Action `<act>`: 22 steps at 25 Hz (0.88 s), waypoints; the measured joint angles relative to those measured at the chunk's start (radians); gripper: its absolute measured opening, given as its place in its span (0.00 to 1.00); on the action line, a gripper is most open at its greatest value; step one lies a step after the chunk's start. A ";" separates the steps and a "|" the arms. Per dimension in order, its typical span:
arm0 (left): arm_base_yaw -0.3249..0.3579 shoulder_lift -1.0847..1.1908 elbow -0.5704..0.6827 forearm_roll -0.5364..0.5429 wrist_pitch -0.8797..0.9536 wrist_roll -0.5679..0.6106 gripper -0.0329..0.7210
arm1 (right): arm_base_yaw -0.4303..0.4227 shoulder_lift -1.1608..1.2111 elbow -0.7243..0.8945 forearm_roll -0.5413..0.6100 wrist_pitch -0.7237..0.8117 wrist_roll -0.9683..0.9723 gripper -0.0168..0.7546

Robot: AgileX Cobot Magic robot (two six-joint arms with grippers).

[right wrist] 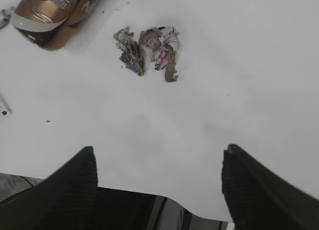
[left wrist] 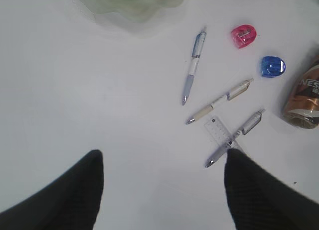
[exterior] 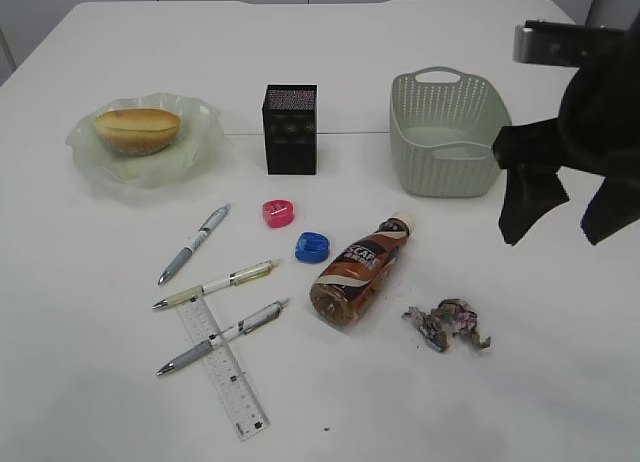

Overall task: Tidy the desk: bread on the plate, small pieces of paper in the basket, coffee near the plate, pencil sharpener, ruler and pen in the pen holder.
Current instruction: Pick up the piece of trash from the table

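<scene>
Golden bread roll (exterior: pixel 138 129) already on ruffled pale-green glass plate (exterior: pixel 95 162), far left. Brown coffee bottle (exterior: pixel 358 273) on its side mid-tabletop (exterior: pixel 520 382), crumpled paper scraps (exterior: pixel 447 325) just right of it.

Exterior view alone shows black pen holder (exterior: pixel 290 129) and sage woven basket (exterior: pixel 445 132).

Left wrist view shows left claw (left wrist: pixel 162 182) spread, empty, near pens and clear ruler (left wrist: pixel 219 130). Right claw (right wrist: pixel 157 175) spread, empty, near scraps.

A bread roll (exterior: pixel 138 129) sits on a frilly pale green plate (exterior: pixel 95 162) at far left, with a black pen holder (exterior: pixel 290 129) and an empty grey-green basket (exterior: pixel 445 132) upright to its right. Nearer lie three pens (exterior: pixel 194 243) (exterior: pixel 215 284) (exterior: pixel 222 337) — the nearest across a clear ruler (exterior: pixel 224 367) — beside a pink sharpener (exterior: pixel 279 213) and a blue one (exterior: pixel 312 246). A brown coffee bottle (exterior: pixel 360 274) lies on its side, crumpled paper scraps (exterior: pixel 448 325) just right of it.
</scene>
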 joint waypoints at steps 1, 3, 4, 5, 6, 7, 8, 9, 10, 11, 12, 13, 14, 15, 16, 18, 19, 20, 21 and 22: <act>0.000 -0.026 0.017 0.000 0.002 0.000 0.78 | 0.000 0.017 0.000 -0.002 -0.005 0.000 0.76; 0.000 -0.079 0.036 0.000 0.006 0.000 0.77 | 0.000 0.053 0.000 -0.010 -0.017 0.000 0.76; 0.000 -0.098 0.040 0.000 0.006 0.000 0.77 | 0.000 0.075 0.000 -0.009 -0.028 0.000 0.76; 0.000 -0.118 0.041 0.000 0.008 0.000 0.77 | 0.000 0.098 0.000 -0.009 -0.034 0.000 0.76; 0.000 -0.135 0.041 0.000 0.008 0.000 0.77 | 0.000 0.121 0.000 -0.009 -0.045 0.000 0.76; 0.000 -0.150 0.041 0.000 0.008 0.000 0.77 | 0.000 0.139 0.000 -0.009 -0.052 0.000 0.76; 0.000 -0.162 0.041 0.000 0.008 -0.001 0.77 | 0.000 0.162 0.000 -0.009 -0.059 -0.003 0.76; 0.000 -0.175 0.041 0.000 0.008 -0.001 0.77 | 0.000 0.184 0.000 -0.009 -0.071 -0.017 0.76; 0.000 -0.187 0.041 0.000 0.008 -0.001 0.77 | 0.000 0.202 0.000 -0.009 -0.088 -0.038 0.76; 0.000 -0.198 0.041 0.000 0.010 -0.001 0.77 | 0.000 0.223 0.000 -0.008 -0.110 -0.056 0.76; 0.000 -0.206 0.041 0.000 0.010 -0.001 0.77 | 0.000 0.243 0.000 -0.008 -0.130 -0.076 0.76; 0.000 -0.214 0.041 0.000 0.010 -0.001 0.77 | 0.000 0.263 0.000 -0.008 -0.154 -0.096 0.76; 0.000 -0.220 0.041 0.000 0.010 -0.001 0.77 | 0.000 0.278 0.000 -0.008 -0.179 -0.112 0.76; 0.000 -0.224 0.041 0.004 0.010 -0.001 0.77 | 0.000 0.295 0.000 -0.008 -0.199 -0.130 0.75; 0.000 -0.229 0.041 0.009 0.012 -0.001 0.77 | 0.000 0.310 0.000 -0.008 -0.221 -0.149 0.75; 0.000 -0.230 0.041 0.018 0.012 -0.001 0.77 | 0.000 0.336 0.000 -0.008 -0.258 -0.183 0.75; 0.000 -0.230 0.041 0.020 0.012 -0.001 0.77 | 0.000 0.348 0.000 -0.008 -0.270 -0.195 0.75; 0.000 -0.230 0.041 0.025 0.012 -0.001 0.77 | 0.000 0.359 0.000 -0.008 -0.284 -0.205 0.75; 0.000 -0.230 0.041 0.029 0.012 -0.001 0.77 | 0.000 0.368 0.000 -0.008 -0.295 -0.209 0.75; 0.000 -0.230 0.041 0.031 0.012 -0.001 0.77 | 0.000 0.378 0.000 -0.008 -0.303 -0.215 0.75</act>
